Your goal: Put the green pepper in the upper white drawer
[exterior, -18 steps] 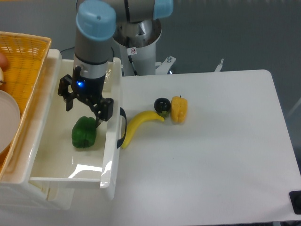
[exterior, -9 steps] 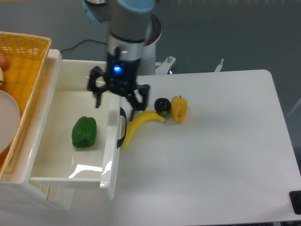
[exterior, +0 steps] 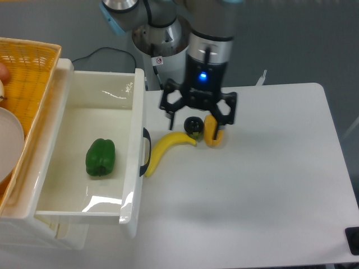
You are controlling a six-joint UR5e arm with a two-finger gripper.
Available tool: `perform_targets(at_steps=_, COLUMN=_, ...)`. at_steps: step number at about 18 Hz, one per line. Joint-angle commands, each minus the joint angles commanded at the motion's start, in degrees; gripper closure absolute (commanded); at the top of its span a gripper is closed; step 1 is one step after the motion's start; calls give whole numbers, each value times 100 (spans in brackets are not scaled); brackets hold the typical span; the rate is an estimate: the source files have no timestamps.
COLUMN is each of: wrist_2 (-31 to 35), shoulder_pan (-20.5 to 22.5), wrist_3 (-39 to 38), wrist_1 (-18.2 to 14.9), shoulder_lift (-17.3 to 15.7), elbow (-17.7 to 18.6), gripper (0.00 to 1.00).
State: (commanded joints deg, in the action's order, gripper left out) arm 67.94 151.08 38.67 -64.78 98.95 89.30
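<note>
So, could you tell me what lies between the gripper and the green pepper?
In the camera view, the banana and the upper white drawer's front wall with its dark handle lie between the open gripper and the green pepper.

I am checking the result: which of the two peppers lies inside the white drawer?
The green pepper lies inside the upper white drawer; the yellow pepper stands on the table.

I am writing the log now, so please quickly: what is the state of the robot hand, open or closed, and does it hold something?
Hand: open and holding nothing; the green pepper lies in the white drawer.
</note>
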Motion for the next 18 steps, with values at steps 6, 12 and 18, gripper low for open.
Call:
perform_targets(at_steps=6, wrist_2=44, shoulder_pan=193, wrist_3=694, wrist_1=9, shoulder_lift=466, elbow=0, gripper=0)
perform_targets(at_steps=12, wrist_2=1661, shoulder_pan=88, wrist_3=1397, wrist_1=0, shoulder_lift=871, elbow=105, gripper=0)
perform_targets(at_steps=18, wrist_2=2107, shoulder_pan=88, wrist_3=2677, wrist_1=0, shoulder_lift=1301, elbow=114, gripper=0)
